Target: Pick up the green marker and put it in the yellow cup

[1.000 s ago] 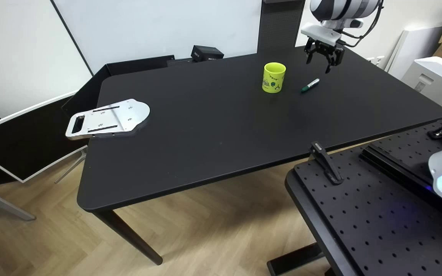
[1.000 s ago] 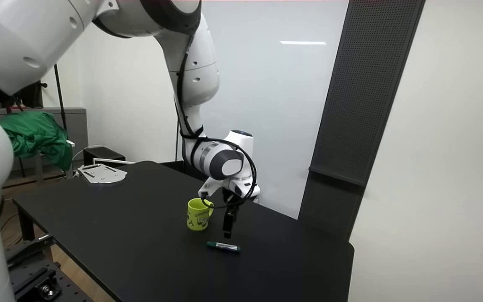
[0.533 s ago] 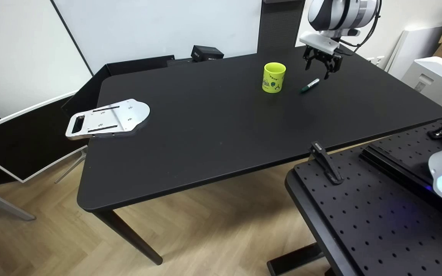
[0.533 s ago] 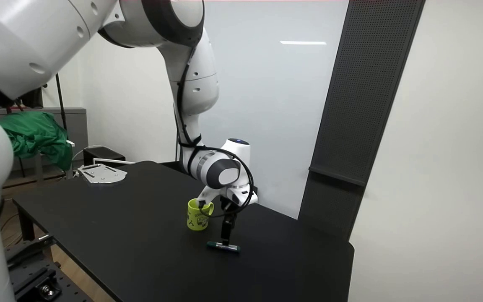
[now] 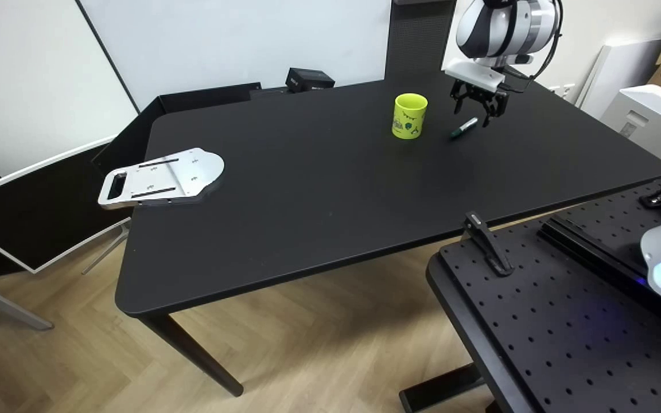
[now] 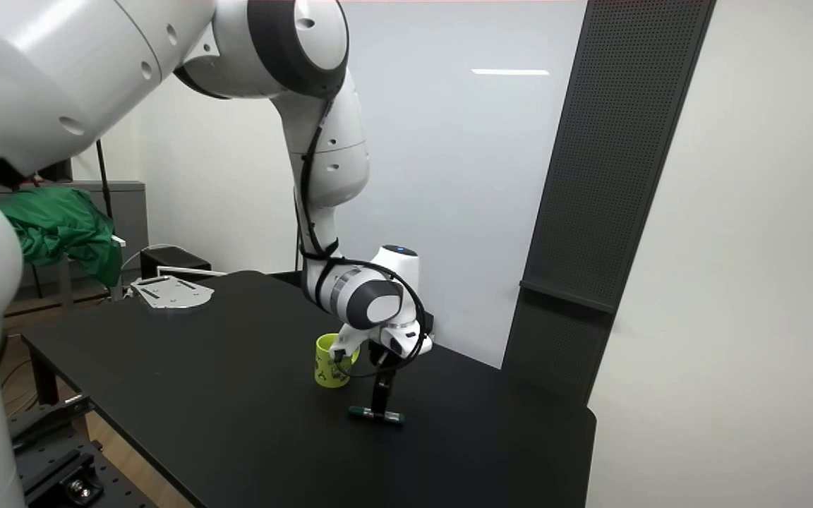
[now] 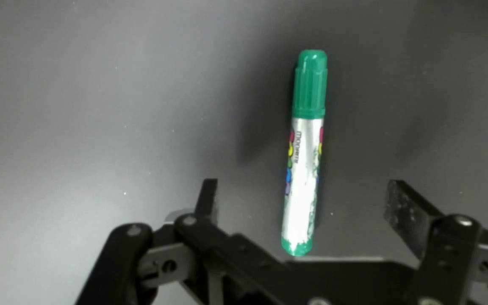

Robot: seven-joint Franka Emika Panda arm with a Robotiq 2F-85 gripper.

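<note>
The green marker [image 7: 305,152] lies flat on the black table, with a green cap and a pale label. It also shows in both exterior views [image 5: 464,128] [image 6: 394,418]. My gripper [image 7: 301,186] is open, with one finger on each side of the marker's label end and a gap on both sides. In an exterior view the gripper [image 6: 380,413] is low, and a finger hides part of the marker. The yellow cup [image 5: 409,117] stands upright close to the marker's cap end. In an exterior view the arm covers part of the cup's rim and handle [image 6: 329,368].
A white metal plate [image 5: 164,175] lies at the far end of the black table [image 5: 284,218]. A perforated bench [image 5: 537,321] with a black clamp [image 5: 488,246] stands by the table edge. A whiteboard [image 6: 449,176] rises behind the table.
My gripper has moved down towards the table, so its fingers stand lower around the marker. The marker and the cup have not moved. The gripper has stayed open.
</note>
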